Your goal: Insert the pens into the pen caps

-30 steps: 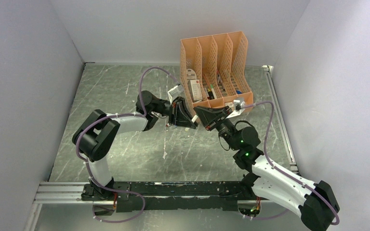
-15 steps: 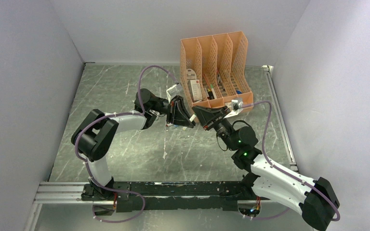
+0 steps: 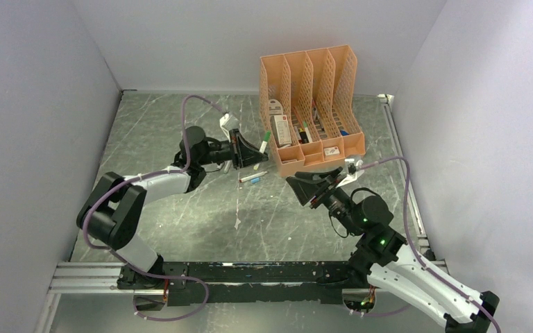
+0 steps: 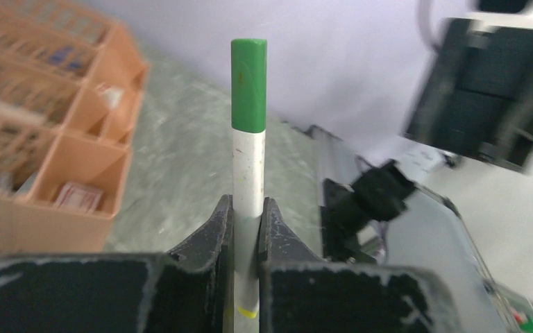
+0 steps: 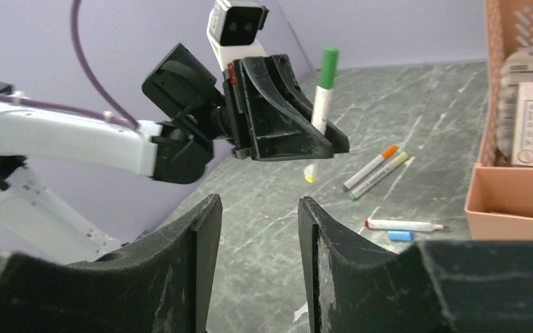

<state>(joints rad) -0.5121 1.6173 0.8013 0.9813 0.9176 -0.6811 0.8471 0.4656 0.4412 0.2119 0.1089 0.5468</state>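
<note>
Organiser [image 3: 310,83] rear-R on table [image 3: 180,201], loose pens [image 3: 253,176] front-L of it, pen [image 4: 248,159] in L tool [image 4: 247,205] behind

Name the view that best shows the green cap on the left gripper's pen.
Left wrist: the green cap sits large and centred atop the pen clamped in the left gripper. Right wrist shows it smaller, side-on; top external, a tiny speck.

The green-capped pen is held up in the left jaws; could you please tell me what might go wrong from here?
1. The left jaws pinch the green-capped pen low on its barrel, so it may pivot or slip when set down.
2. The uncapped red-tipped pen and the blue cap lie close beside the organiser; the open right jaws may bump its wall when reaching in.
</note>
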